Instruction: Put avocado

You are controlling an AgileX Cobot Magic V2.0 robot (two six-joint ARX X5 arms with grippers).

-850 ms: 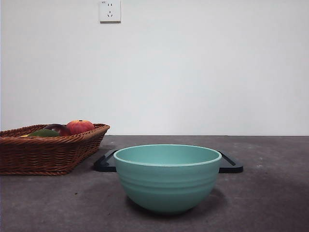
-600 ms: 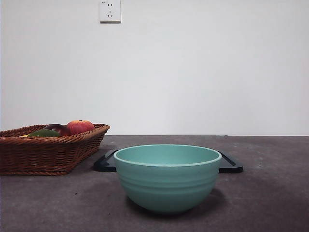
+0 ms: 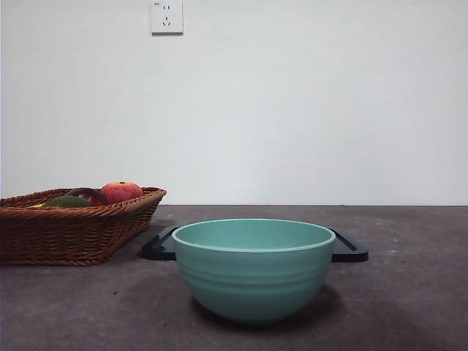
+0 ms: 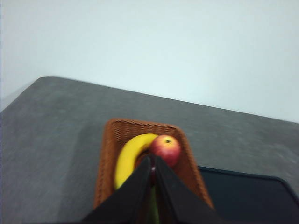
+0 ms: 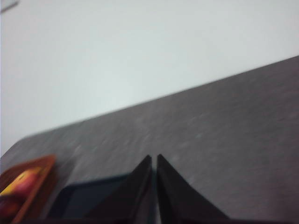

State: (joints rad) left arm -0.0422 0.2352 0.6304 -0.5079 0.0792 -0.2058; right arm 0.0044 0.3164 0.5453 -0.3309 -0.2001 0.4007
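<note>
The avocado (image 3: pixel 67 201) is dark olive-green and lies low in the brown wicker basket (image 3: pixel 69 234) at the left, beside a maroon fruit (image 3: pixel 86 194) and a red-orange fruit (image 3: pixel 121 191). A teal bowl (image 3: pixel 254 267) stands in the middle front. My left gripper (image 4: pixel 153 159) is shut and empty, high up, short of the basket (image 4: pixel 180 163); its jaws cover most of the avocado, and only a green sliver (image 4: pixel 153 211) shows between them. My right gripper (image 5: pixel 154 158) is shut and empty, above the table near the black tray (image 5: pixel 88 198). Neither gripper shows in the front view.
A black tray (image 3: pixel 349 248) lies flat behind the bowl. In the left wrist view a yellow banana (image 4: pixel 127 158) and the red-orange fruit (image 4: pixel 166 148) lie in the basket. A white wall with a socket (image 3: pixel 167 16) closes the back.
</note>
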